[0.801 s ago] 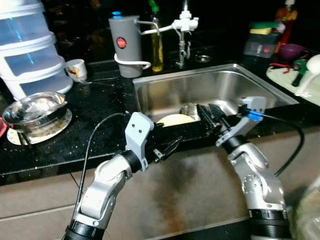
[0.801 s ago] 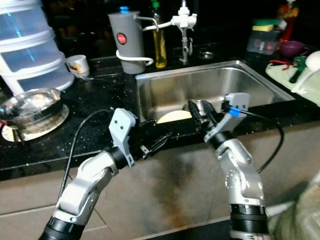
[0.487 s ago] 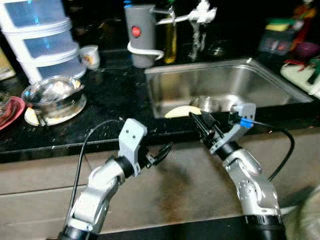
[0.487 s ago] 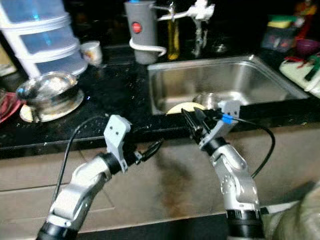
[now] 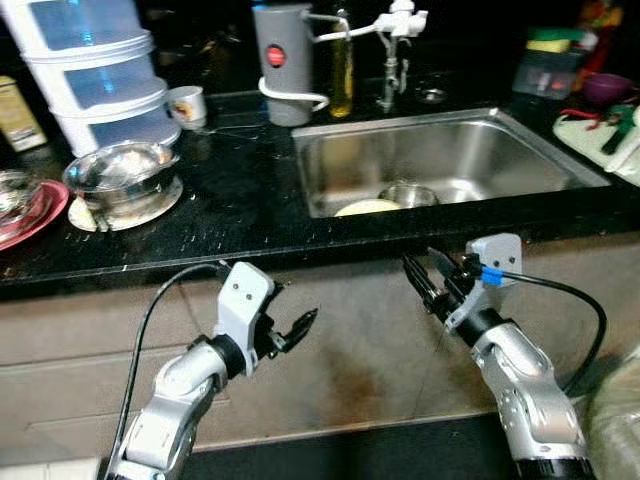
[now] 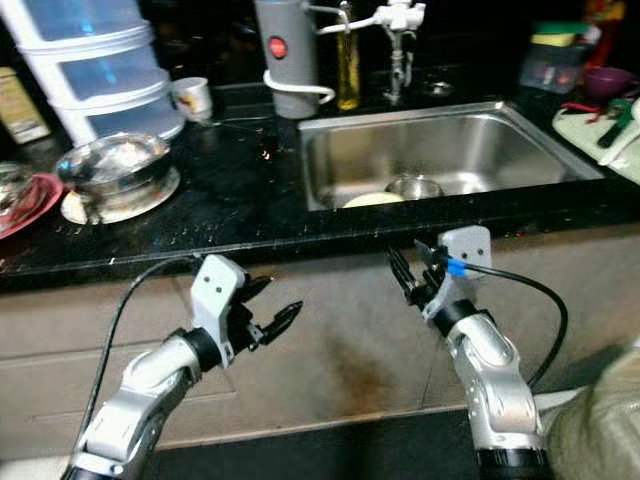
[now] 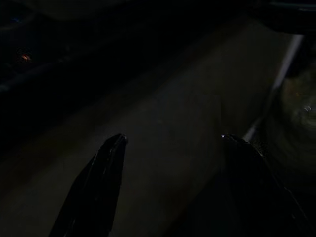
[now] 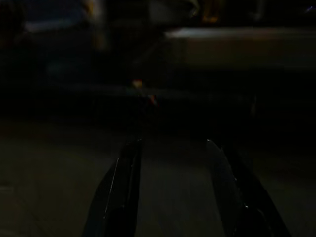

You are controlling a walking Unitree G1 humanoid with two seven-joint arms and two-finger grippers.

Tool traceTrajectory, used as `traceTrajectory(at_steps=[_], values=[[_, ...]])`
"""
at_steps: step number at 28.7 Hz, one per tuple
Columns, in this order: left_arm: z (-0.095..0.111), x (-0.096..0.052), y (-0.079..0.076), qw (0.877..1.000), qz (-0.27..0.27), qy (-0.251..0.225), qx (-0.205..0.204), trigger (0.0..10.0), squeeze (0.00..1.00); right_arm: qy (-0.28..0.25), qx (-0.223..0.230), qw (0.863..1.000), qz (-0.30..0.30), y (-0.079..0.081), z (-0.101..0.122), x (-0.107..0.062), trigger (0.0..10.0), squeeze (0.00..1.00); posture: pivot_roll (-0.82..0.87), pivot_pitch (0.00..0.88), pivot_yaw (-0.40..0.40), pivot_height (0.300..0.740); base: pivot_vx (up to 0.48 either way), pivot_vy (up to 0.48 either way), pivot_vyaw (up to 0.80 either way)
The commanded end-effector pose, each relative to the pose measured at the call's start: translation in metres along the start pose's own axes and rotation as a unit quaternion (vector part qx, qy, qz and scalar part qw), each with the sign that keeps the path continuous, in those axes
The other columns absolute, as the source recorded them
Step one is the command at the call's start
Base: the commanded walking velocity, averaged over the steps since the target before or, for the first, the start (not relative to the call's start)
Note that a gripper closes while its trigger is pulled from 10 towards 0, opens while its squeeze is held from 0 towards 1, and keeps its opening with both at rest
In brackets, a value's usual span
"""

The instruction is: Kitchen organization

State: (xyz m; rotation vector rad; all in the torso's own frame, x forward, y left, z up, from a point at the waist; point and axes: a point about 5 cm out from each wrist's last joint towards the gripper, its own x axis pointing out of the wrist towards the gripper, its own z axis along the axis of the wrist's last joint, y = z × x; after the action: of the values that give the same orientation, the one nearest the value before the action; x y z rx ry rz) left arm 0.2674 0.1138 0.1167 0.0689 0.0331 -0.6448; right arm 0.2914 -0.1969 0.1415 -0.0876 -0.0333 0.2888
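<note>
Both arms dropped below the table (image 5: 240, 215) edge since earlier, left gripper (image 5: 288, 332) and right gripper (image 5: 425, 280) fingers spread, empty; reaching up blind risks striking the edge.

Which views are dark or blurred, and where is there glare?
Left wrist view: very dark, the two black fingers barely stand out against dim cabinet front. Right wrist view: also very dark and soft. Left eye view: fairly sharp, with glare on the steel sink wall and the metal bowl; the background behind the faucet is black.
</note>
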Motion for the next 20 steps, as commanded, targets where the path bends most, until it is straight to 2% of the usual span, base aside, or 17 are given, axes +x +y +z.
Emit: traceTrajectory(at_steps=[1,4,8,14,20], values=[[-0.001,-0.002,0.004,1.0,0.011,0.003,0.01,10.0,0.0,-0.013,-0.045,0.999,-0.02,0.001,-0.003,-0.003,10.0,0.0,-0.1,0.0,0.02,0.74,-0.259,0.0,0.0],[-0.009,-0.007,0.006,0.999,0.032,0.016,0.013,10.0,0.0,0.007,-0.083,0.996,-0.028,0.002,-0.014,-0.007,10.0,0.0,-0.11,0.0,0.016,0.74,-0.256,0.0,0.0],[-0.018,-0.016,0.01,0.996,0.088,0.029,0.001,10.0,0.0,0.066,-0.069,0.995,-0.029,0.006,-0.032,-0.014,10.0,0.0,-0.1,0.0,0.007,0.74,-0.257,0.0,0.0],[-0.024,-0.025,0.009,0.991,0.132,0.033,-0.014,10.0,0.0,0.076,-0.099,0.992,-0.036,0.009,-0.037,-0.026,10.0,0.0,-0.1,0.0,-0.003,0.74,-0.212,0.0,0.0],[-0.036,-0.036,0.013,0.981,0.184,0.047,-0.045,10.0,0.0,0.089,-0.088,0.991,-0.037,0.013,-0.046,-0.037,10.0,0.0,-0.11,0.0,-0.023,0.74,-0.042,0.0,0.0]])
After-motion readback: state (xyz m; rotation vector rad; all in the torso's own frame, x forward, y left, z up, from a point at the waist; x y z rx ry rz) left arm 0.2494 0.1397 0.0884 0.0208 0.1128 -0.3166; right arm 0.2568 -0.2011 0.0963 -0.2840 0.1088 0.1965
